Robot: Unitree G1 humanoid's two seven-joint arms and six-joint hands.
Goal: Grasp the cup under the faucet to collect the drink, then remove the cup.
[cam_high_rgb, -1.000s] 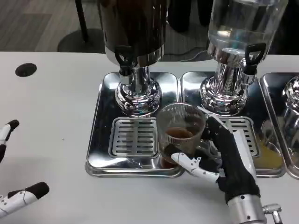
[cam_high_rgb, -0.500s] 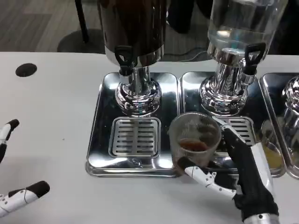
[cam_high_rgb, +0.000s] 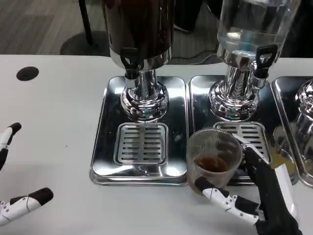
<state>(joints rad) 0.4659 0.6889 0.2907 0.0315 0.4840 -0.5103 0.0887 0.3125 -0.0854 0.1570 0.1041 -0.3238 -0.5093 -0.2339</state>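
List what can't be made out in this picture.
- Left hand: cut off by the head view's left edge; its grip state is unreadable.
- Clear dispenser and dark dispenser: tops cropped by the top edge.
- Cup base: hidden behind the right hand.

left hand (cam_high_rgb: 19, 203) cut by edge — dispensers' tops (cam_high_rgb: 139, 24) cropped

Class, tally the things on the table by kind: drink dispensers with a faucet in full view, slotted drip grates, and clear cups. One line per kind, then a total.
Drink dispensers: 2, dark dispenser and clear dispenser
Slotted drip grates: 2, left grate and right grate
Clear cups: 1, cup held by the right hand
Total: 5
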